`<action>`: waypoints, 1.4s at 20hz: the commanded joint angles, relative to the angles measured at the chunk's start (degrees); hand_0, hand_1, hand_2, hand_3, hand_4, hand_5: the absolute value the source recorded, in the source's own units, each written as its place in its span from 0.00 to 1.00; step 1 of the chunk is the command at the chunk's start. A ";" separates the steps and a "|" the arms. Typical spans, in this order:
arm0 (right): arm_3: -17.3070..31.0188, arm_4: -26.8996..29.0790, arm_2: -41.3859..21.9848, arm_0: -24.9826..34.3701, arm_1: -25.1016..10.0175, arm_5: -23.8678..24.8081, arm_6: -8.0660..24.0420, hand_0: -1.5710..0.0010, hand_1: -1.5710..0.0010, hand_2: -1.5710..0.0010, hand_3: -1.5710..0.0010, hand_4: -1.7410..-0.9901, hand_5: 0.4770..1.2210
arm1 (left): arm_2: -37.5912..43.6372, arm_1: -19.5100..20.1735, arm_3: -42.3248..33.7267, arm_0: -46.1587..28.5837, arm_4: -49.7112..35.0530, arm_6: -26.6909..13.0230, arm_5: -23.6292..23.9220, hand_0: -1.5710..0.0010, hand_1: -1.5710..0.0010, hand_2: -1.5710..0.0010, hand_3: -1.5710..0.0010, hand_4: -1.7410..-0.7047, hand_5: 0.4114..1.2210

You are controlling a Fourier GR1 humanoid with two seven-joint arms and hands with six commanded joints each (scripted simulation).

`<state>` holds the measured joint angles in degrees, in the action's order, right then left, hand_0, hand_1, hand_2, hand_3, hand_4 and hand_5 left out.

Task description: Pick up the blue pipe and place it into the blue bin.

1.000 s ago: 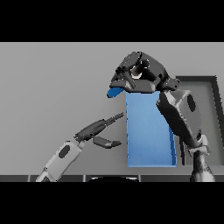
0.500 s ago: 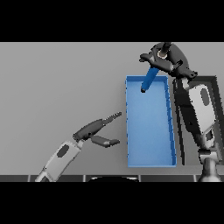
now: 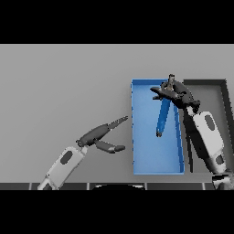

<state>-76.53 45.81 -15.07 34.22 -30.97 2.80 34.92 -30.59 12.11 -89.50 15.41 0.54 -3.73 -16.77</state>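
- Left robot hand (image 3: 101, 135): fingers straight and relaxed, over grey matte worktop (image 3: 59, 87), left of bin.
- Blue bin (image 3: 156, 167): rectangular, shallow-walled.
- Blue pipe (image 3: 163, 115): slim, straight, long axis near-to-far over bin.
- Right robot hand (image 3: 175, 93): fingers curled round pipe's far end.

Colours of the scene. The counter (image 3: 64, 82) is a uniform mid grey without pattern. The blue bin (image 3: 155, 162) is bright blue on floor and walls, its rim a slightly lighter blue. The blue pipe (image 3: 163, 115) is a deeper, more saturated blue than the bin, with a dark tip at its lower end. Beside the bin, a dark grey tray (image 3: 215, 87) shows charcoal walls and a grey floor. The right hand (image 3: 176, 93) and left hand (image 3: 101, 135) are dark grey to black, fingers (image 3: 118, 122) included. Both forearms are white with dark grey oval insets.
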 commanded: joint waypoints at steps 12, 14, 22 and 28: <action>9.17 10.79 -30.59 6.99 -10.03 2.82 0.03 0.83 0.84 0.85 0.88 0.75 0.67 | -0.55 0.06 -0.99 -0.66 -0.24 -0.69 -0.44 1.00 1.00 1.00 1.00 0.82 0.05; 10.27 7.32 -32.66 7.95 -10.30 1.03 -0.72 0.89 0.90 0.90 0.92 0.79 0.55 | -0.47 -0.06 -0.52 -0.49 0.27 -0.63 0.03 1.00 1.00 1.00 1.00 0.82 0.05; 12.10 4.21 -33.49 7.82 -9.59 1.72 -4.77 0.98 0.98 0.98 0.99 0.83 0.30 | -0.24 -0.58 -0.18 -0.52 -0.32 -1.37 0.11 1.00 1.00 1.00 1.00 0.80 0.06; 13.20 3.97 -33.80 8.04 -9.37 0.28 -4.85 0.99 0.99 0.99 1.00 0.82 0.26 | -0.81 -1.16 0.34 -1.03 0.35 -0.89 0.45 1.00 1.00 1.00 1.00 0.79 0.07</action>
<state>-63.32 49.77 -48.88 42.23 -40.33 3.09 30.10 -31.41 10.94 -89.16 14.38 0.90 -4.66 -16.32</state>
